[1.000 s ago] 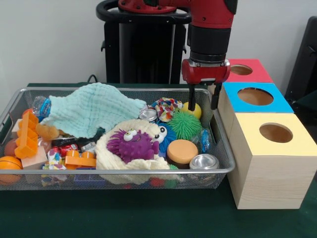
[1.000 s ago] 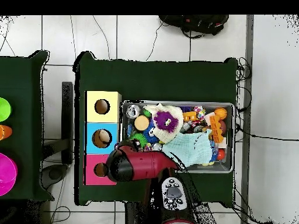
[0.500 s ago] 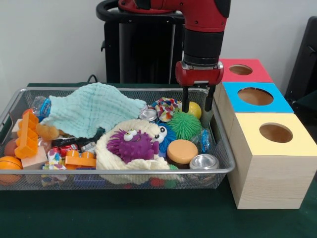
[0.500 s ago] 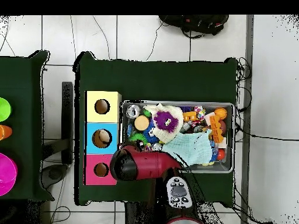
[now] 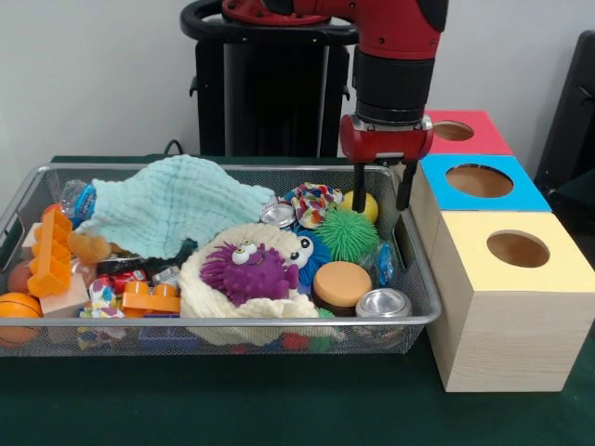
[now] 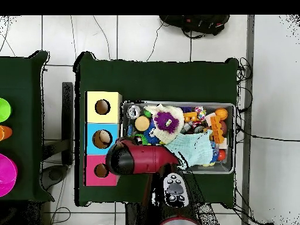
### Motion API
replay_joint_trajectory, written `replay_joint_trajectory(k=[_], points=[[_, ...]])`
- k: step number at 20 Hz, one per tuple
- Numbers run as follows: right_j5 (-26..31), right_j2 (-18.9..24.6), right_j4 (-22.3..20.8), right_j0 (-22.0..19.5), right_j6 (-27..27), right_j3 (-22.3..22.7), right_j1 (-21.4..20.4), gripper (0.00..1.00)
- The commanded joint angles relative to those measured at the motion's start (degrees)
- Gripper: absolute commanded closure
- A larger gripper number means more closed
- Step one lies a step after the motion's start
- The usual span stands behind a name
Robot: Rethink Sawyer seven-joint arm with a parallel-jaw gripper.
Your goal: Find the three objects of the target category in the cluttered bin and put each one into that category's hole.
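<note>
The wire-mesh bin [image 5: 232,323] holds a jumble of toys; it also shows in the overhead view [image 6: 234,140]. My gripper [image 5: 381,197] hangs open and empty over the bin's far right corner, next to the blue box. One finger [image 5: 358,190] hangs just above a yellow ball [image 5: 370,208], behind a green spiky ball [image 5: 347,232]. In the bin lie a teal cloth [image 5: 172,204], a purple spiky toy [image 5: 246,272], an orange disc [image 5: 341,282] and a silver can [image 5: 383,302]. In the overhead view the arm [image 6: 140,160] hides the gripper.
Three wooden boxes with holes stand right of the bin: red top [image 5: 488,141], blue top [image 5: 532,197], yellow top [image 5: 562,268]. Orange blocks [image 5: 48,253] and an orange ball [image 5: 19,311] lie at the bin's left end. The black pedestal [image 5: 270,84] stands behind.
The gripper swung a little left over the bin, then back right toward the boxes. It stays open and empty. Nothing in the bin has moved.
</note>
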Motion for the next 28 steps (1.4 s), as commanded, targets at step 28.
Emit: replay_joint_trajectory(k=[28], points=[[15.62, 2.79, 4.37, 0.63, 6.64, -18.01, 2.84, 0.00]])
